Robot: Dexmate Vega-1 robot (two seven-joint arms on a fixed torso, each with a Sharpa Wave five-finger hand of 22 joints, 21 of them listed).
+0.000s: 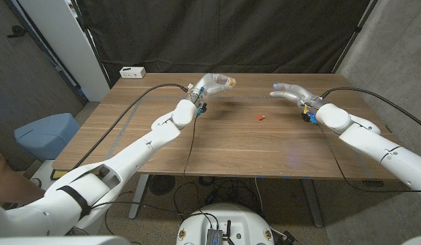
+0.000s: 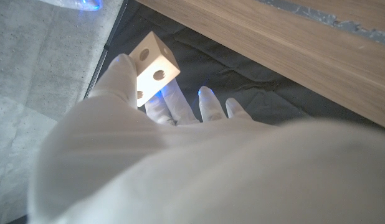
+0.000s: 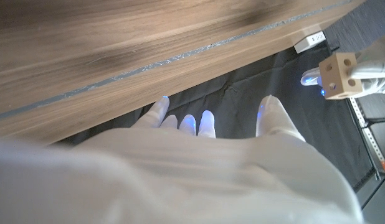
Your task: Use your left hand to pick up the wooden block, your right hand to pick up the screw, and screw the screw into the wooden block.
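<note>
Left hand (image 1: 209,84): raised over the table's far side, our fingers pinching the wooden block (image 1: 230,82).
Right hand (image 1: 290,90): fingers spread, holding nothing.
Screw (image 1: 260,117): small and red, lying on the table (image 1: 217,143) between our hands, nearer the right.
Handling: we judge the screw light, rigid and prone to slip; pinch it at the head.
Block: stiff, with drilled holes.

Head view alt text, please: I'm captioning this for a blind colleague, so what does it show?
The robot's left hand holds a small wooden block above the far side of a wooden table. Its right hand hovers open opposite, holding nothing. A small red screw lies on the table between them, nearer the right hand.
</note>
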